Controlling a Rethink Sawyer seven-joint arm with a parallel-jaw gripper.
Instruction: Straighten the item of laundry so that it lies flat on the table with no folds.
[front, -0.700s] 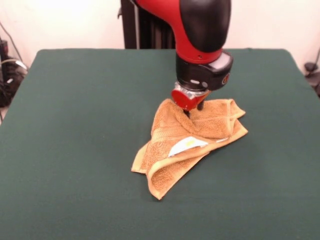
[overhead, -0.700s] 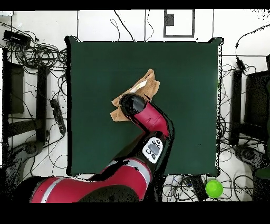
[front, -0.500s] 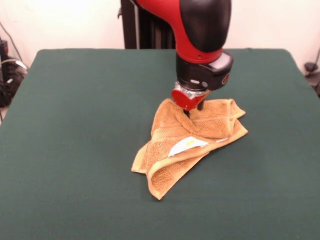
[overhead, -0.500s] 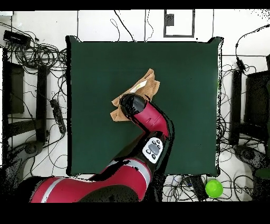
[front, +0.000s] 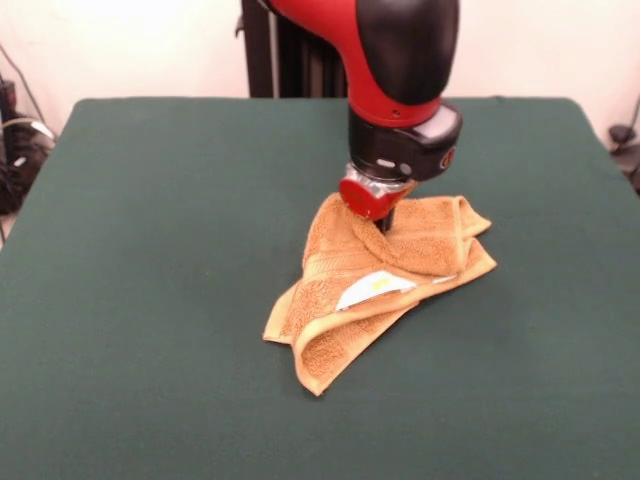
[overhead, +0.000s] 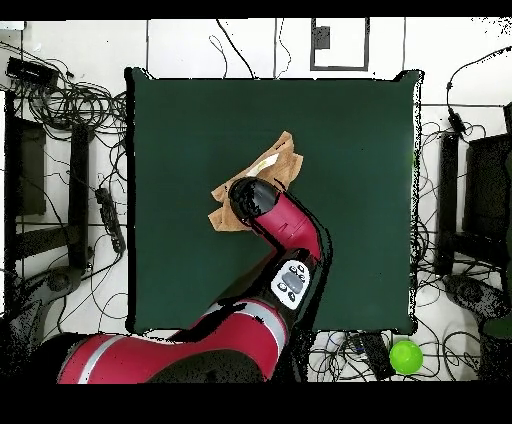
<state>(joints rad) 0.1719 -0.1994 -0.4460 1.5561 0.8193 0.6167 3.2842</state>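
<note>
The orange-tan towel (front: 350, 270) lies crumpled in folds near the middle of the dark green table (front: 160, 220), with its white tag (front: 372, 290) facing up. My gripper (front: 383, 222) comes straight down onto the towel's far part and is shut on a pinch of cloth that rises toward it. In the overhead view the towel (overhead: 282, 160) shows partly, and the red arm (overhead: 270, 205) hides the gripper and the towel's middle.
The black pedestal (front: 290, 50) stands behind the table's far edge. Cables lie on the floor around the table (overhead: 350, 150). A green ball (overhead: 405, 356) lies on the floor beyond the table's corner near the robot base.
The gripper has barely moved in the front view. The cloth under it has bunched and risen a little toward it.
</note>
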